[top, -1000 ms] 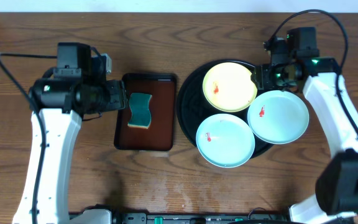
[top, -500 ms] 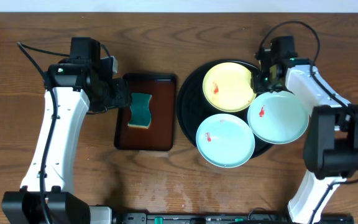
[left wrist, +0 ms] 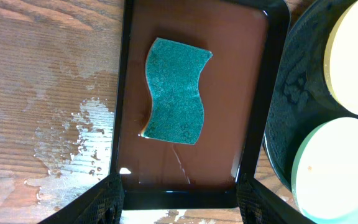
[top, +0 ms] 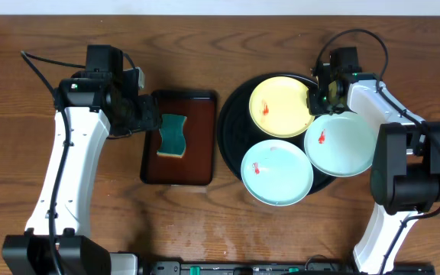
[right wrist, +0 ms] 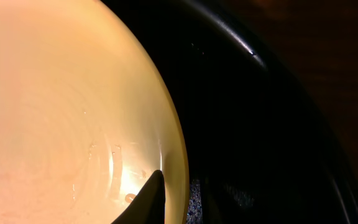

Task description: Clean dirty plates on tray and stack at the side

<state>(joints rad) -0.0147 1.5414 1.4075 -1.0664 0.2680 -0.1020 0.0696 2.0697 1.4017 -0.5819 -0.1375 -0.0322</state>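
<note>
On the tray (top: 230,122), right jaws straddle the rim of the yellow plate (top: 281,107).

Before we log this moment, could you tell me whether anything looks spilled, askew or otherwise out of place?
Yes: wet splashes lie on the wooden table beside the brown tray, on the side away from the black tray. Also, the right-hand mint plate sticks out well past the black tray's rim, so it may tip.
</note>
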